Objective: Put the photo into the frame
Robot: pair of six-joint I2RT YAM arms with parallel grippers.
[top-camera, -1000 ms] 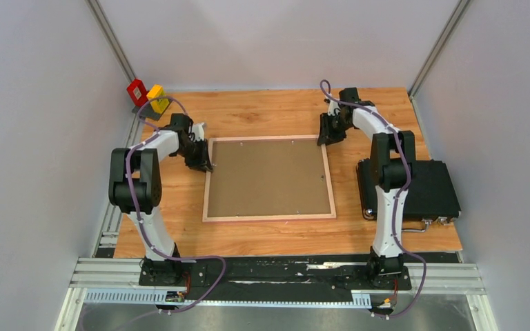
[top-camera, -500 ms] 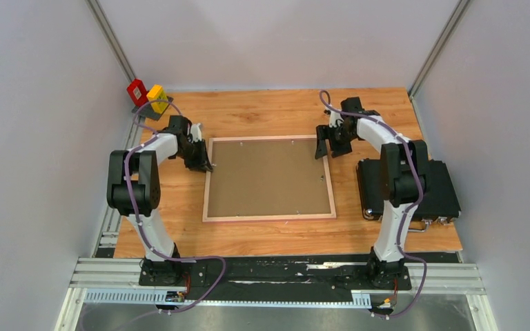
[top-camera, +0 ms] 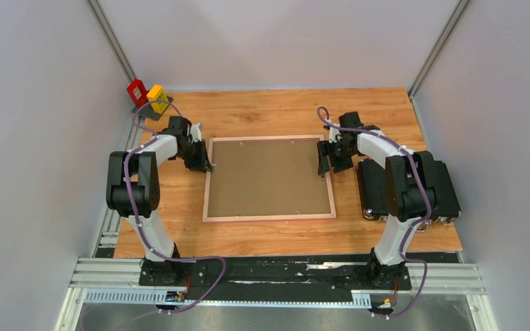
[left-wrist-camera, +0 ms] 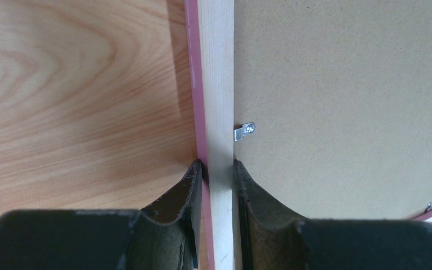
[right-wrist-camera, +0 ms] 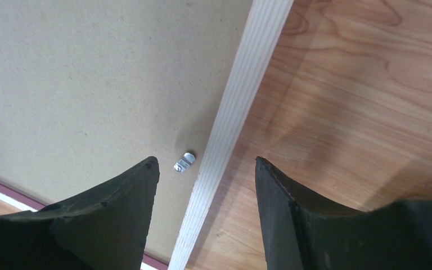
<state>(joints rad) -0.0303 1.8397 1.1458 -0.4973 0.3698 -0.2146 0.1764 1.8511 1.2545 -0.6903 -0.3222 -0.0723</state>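
Frame: You have the frame (top-camera: 269,218) lying flat on the worktop (top-camera: 262,110) with its light-wood back facing up.
Backing: The brown backing board (top-camera: 269,176) fills the frame's opening, reaching all four rails as far as the overhead view shows.
Photo: You will not find it in any view. If it is already in the frame, it sits beneath the board, and nothing here confirms that.
Left claw: The left claw (left-wrist-camera: 218,166) is pinching the frame's left rail, with one finger outside it and one inside on the board, just short of a metal clip (left-wrist-camera: 245,131).
Right claw: The right claw (right-wrist-camera: 205,163) is spread and holds nothing. It straddles the frame's right rail, with another small clip on the board just inside that rail.
Progress: By my judgement you are late in the job, since the board is seated. What probably remains is securing the clips around the frame.
Hard to tell: You cannot see whether either clip is turned home. The frame's front is hidden against the worktop. The thin pink and white strips at the wrist views' lower edges are other rails of the same frame.
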